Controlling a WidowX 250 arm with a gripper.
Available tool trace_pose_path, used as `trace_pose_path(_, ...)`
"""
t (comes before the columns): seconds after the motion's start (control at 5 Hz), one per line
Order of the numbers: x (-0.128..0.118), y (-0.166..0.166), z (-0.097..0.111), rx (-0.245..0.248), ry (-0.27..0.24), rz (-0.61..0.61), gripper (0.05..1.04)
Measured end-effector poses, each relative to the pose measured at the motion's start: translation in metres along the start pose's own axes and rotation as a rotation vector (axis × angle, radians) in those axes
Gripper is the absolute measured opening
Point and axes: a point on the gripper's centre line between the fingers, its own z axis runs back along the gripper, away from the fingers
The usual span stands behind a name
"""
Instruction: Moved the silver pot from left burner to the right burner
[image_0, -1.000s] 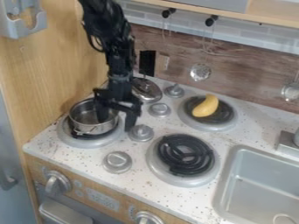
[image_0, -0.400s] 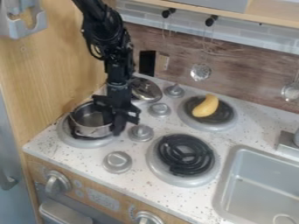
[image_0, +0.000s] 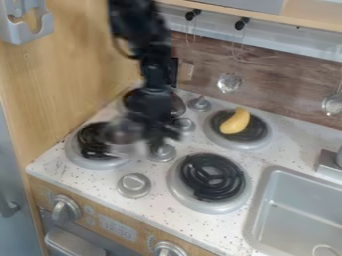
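The gripper (image_0: 157, 135) hangs over the left side of the stove, between the two front burners, shut on the right-hand wall of the silver pot (image_0: 121, 136). The blurred pot is off centre, over the right part of the left burner (image_0: 90, 142), whose black coil shows at left. At the front right, the right burner (image_0: 210, 177) has a bare black coil.
A yellow banana-like toy (image_0: 235, 121) lies on the back right burner. A metal lid (image_0: 175, 104) is partly hidden behind the arm at the back left. Knobs (image_0: 134, 185) stand between burners; a sink (image_0: 297, 215) is at right.
The gripper first came down at the pot's right wall. Since then, gripper and pot have moved right together, uncovering the left burner's coil.
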Motion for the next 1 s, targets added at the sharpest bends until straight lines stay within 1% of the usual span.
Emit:
trace_pose_path(0.2, 0.007, -0.045, -0.002, -0.014, 0.001, -0.108, 0.06)
trace_pose_path(0.4, 0.003, -0.08, -0.03, -0.024, 0.079, -0.201, 0.059)
trace_pose_path(0.6, 0.013, -0.086, -0.039, -0.027, 0.079, -0.218, 0.059)
trace_pose_path(0.8, 0.021, -0.09, -0.043, -0.02, 0.08, -0.24, 0.059)
trace_pose_path(1.0, 0.023, -0.092, -0.044, -0.021, 0.075, -0.249, 0.085)
